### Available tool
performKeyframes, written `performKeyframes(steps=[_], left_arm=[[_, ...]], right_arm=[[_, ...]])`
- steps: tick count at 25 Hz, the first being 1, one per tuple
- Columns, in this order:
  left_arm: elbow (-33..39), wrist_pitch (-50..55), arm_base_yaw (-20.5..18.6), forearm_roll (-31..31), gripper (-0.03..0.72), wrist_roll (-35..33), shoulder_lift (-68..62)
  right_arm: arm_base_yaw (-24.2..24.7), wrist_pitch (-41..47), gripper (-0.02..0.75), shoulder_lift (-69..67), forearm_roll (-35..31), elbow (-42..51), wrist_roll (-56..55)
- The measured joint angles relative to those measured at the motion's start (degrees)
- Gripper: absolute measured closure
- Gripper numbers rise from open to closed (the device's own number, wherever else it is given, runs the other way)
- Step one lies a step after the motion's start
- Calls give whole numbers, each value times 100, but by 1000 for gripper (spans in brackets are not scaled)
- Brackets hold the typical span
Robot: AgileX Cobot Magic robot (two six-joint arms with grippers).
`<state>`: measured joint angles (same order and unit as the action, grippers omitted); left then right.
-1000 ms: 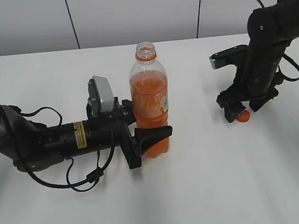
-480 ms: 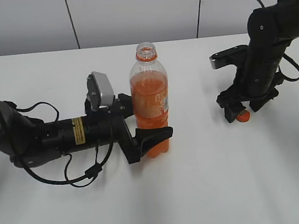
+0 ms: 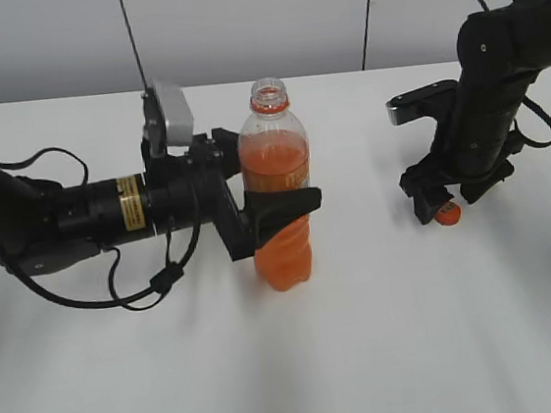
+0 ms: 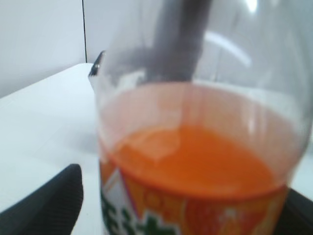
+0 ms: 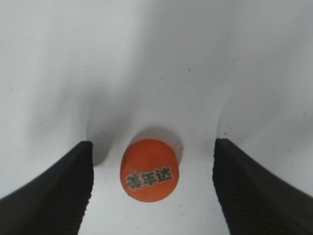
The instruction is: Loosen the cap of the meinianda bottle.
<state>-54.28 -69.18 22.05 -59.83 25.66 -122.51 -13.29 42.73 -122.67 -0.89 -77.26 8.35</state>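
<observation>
White surface around you — your left jaws were open around the upright meinianda bottle, while the cap lay off, centred between your open right jaws.

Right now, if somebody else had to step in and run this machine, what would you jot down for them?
Left gripper: open around the middle of the meinianda bottle, which stands upright near the table's centre.
Right gripper: open, jaws wide on either side of the cap, not touching it.
The cap is off: it sits on the table on the right, printed top up, and the bottle's neck is open.
Done: cap loosened and fully removed.
Left: probably only to draw the right arm away and the left arm clear of the bottle; keep it upright, since it is open and nearly full.
</observation>
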Motion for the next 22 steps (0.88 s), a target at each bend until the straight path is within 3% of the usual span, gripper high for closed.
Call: performKeyframes(steps=[14, 22], left_arm=[[0, -5, 0, -1, 97, 1123, 1350], [2, 277, -77, 795, 97, 1891, 2177]], right_arm=[[0, 87, 172, 45, 0, 0, 67], [0, 339, 172, 669, -33, 0, 70]])
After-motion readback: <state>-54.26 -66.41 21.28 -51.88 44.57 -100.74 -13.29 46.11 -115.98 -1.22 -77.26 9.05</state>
